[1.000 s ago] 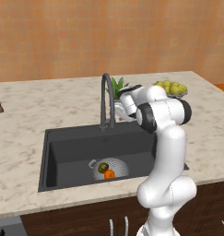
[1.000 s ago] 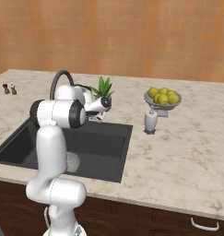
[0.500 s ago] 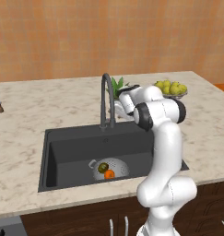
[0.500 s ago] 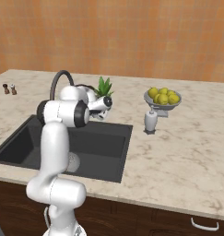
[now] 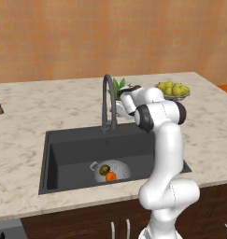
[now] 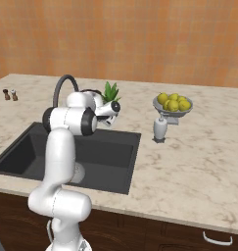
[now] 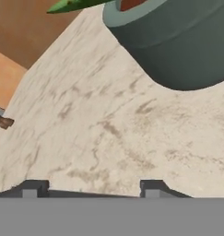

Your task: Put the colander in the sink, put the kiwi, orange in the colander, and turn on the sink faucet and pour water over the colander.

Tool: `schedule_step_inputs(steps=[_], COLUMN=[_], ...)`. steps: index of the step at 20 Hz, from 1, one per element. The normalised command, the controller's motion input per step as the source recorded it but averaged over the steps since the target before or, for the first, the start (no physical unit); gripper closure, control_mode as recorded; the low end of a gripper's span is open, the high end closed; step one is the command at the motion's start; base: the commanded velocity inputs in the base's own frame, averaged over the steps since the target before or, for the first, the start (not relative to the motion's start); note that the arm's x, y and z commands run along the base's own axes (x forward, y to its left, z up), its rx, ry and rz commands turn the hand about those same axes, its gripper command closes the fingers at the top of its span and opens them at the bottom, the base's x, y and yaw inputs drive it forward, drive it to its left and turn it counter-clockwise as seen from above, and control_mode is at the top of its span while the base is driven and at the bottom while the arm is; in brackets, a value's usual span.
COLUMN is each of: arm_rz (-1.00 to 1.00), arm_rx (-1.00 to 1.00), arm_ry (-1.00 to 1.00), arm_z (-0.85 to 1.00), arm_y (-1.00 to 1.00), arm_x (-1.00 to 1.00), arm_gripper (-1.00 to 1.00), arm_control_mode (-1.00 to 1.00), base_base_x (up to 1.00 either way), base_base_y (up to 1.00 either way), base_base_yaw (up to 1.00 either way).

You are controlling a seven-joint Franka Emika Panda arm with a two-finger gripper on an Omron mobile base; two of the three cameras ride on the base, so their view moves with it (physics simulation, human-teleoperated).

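- The gripper point(image 7: 90, 186) has swung behind the sink faucet point(image 5: 108, 100); its fingers, empty, are narrowing from wide open.
- The kiwi point(image 5: 104, 170) and orange point(image 5: 110, 176) sit in the colander point(image 5: 120, 167); the tap is next.

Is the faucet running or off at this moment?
Off, as far as the pictures show: no stream falls from the faucet toward the colander, which sits in the sink holding the kiwi and orange.
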Motion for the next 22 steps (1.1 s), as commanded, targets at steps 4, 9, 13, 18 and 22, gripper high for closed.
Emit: schedule_step_inputs(steps=[4,9,13,18,22], arm_rz=[-0.06,-0.07,-0.06,-0.02,0.00], arm_rx=[0.00,0.00,0.00,0.00,0.05], arm_ry=[-0.01,-0.01,-0.02,-0.08,-0.20], arm_z=[-0.43,-0.53,-0.62,-0.23,0.64], arm_y=[-0.08,-0.34,-0.47,-0.19,0.00], arm_x=[-0.10,-0.23,-0.41,-0.48,-0.41], arm_gripper=[1.00,1.00,1.00,1.00,1.00], arm_control_mode=[-1.00,-1.00,-1.00,-1.00,-1.00], base_base_x=[0.00,0.00,0.00,0.00,0.00], base_base_y=[0.00,0.00,0.00,0.00,0.00], base_base_yaw=[0.00,0.00,0.00,0.00,0.00])
